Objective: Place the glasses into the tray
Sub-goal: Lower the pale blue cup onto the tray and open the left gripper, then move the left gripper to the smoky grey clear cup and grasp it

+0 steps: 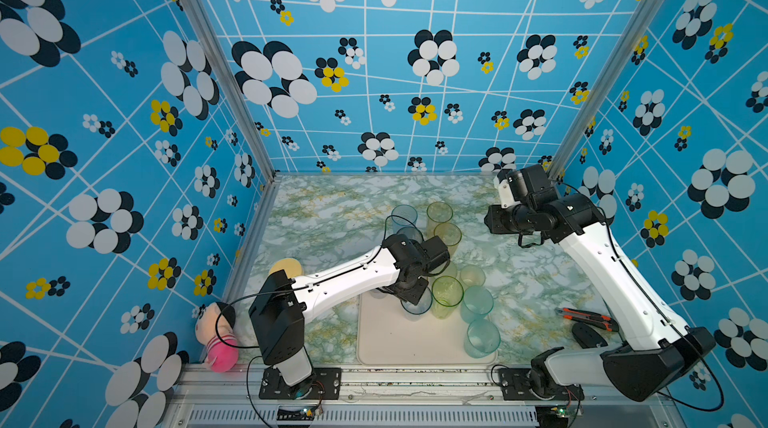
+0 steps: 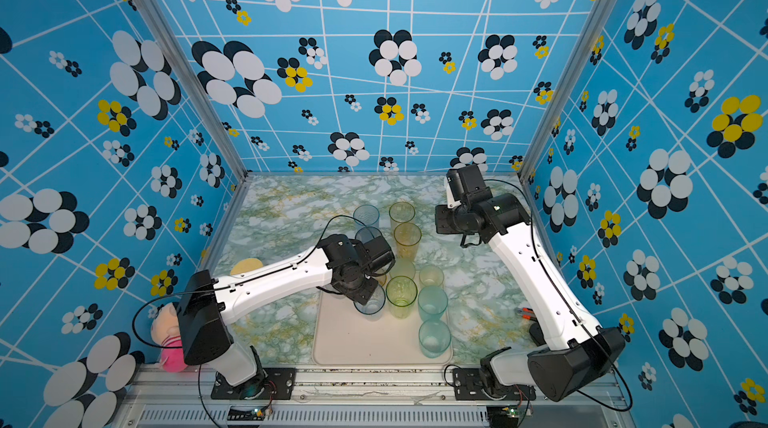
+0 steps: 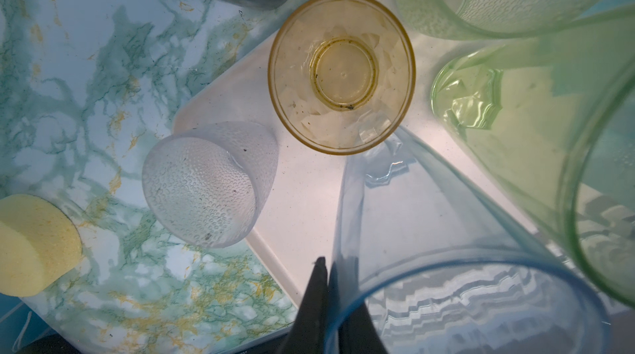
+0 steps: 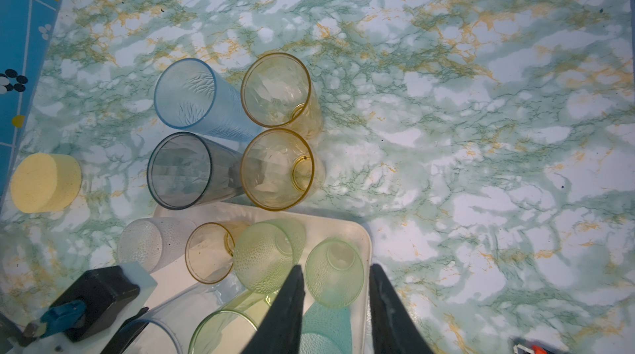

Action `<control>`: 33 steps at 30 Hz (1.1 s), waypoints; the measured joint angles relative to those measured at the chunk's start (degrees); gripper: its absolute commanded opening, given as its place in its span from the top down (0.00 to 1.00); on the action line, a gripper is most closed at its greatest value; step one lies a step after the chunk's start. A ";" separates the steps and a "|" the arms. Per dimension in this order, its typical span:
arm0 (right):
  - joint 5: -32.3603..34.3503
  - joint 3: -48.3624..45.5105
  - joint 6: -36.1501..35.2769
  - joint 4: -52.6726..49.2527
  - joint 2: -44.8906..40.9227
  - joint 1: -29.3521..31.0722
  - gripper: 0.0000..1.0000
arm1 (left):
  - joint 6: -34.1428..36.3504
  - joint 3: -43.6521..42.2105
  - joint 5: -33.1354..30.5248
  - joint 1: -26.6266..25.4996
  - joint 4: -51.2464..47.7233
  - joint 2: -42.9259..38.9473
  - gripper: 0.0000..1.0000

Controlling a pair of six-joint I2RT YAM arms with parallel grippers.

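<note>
My left gripper point(image 3: 328, 263) is shut on the rim wall of a tall blue glass point(image 3: 446, 232), one finger inside and one outside. It holds that glass point(image 1: 417, 305) over the back left part of the cream tray point(image 1: 390, 343). In the tray stand a short amber glass point(image 3: 343, 74), a tall green one point(image 1: 446, 295), two teal ones point(image 1: 478, 301) and short green ones point(image 4: 333, 271). A clear short glass point(image 3: 209, 184) sits at the tray's corner. Blue point(image 4: 187, 94), grey point(image 4: 182, 170) and two amber tumblers point(image 4: 278, 168) stand on the table behind. My right gripper point(image 4: 335, 269) hangs open and empty, high above the tray's back right corner.
A yellow round sponge point(image 1: 286, 267) lies left of the tray by the left arm. A pink doll point(image 1: 218, 336) leans at the front left wall. An orange utility knife point(image 1: 586, 316) and a black object point(image 1: 588, 336) lie right of the tray.
</note>
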 measured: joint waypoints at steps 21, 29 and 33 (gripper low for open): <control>-0.02 0.00 0.04 0.00 0.09 -0.02 0.65 | 0.04 -1.27 0.72 1.68 -1.31 -0.55 0.63; -0.02 0.00 0.46 0.00 0.09 -0.02 0.65 | 1.97 10.71 -0.94 3.74 -5.68 -2.93 0.65; -0.02 0.00 0.50 0.00 0.09 -0.02 0.65 | 4.26 16.59 -1.51 8.90 -5.90 -3.65 0.66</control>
